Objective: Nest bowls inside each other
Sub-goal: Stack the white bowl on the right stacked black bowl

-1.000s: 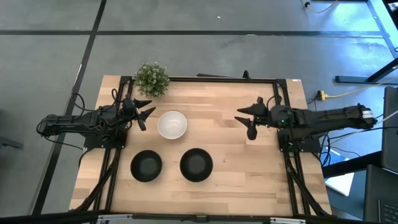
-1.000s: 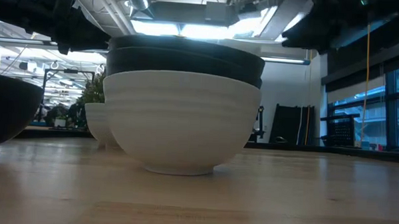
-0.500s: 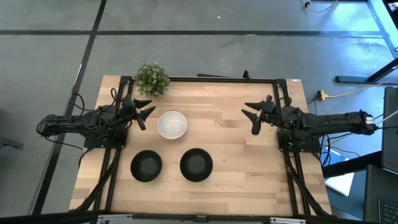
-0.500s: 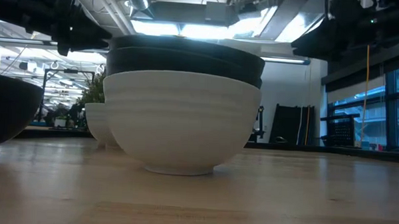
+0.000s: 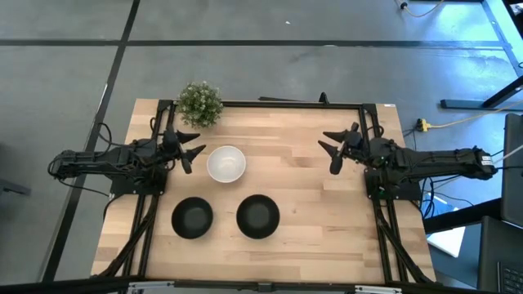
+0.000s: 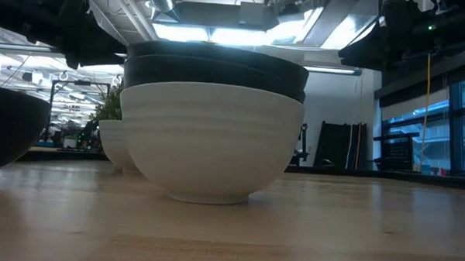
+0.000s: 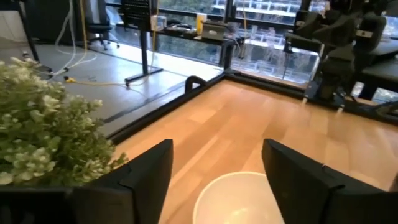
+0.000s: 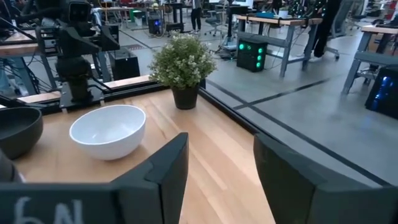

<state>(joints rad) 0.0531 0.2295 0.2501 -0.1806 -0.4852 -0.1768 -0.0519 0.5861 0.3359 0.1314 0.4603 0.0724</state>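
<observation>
Overhead, three bowls; low view reveals a white bowl [image 6: 213,141] nesting black ones; both arms' fingers spread.

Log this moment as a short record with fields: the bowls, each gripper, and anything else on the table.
stack: black bowls nested in a white bowl, seen in the low view
white bowl alone: near the left gripper, nothing in it
black bowl alone: left of the stack
left gripper: open, holding nothing, beside the lone white bowl
right gripper: open, holding nothing, at the table's right side
potted plant: at the table's far left corner
table: light wood
</observation>
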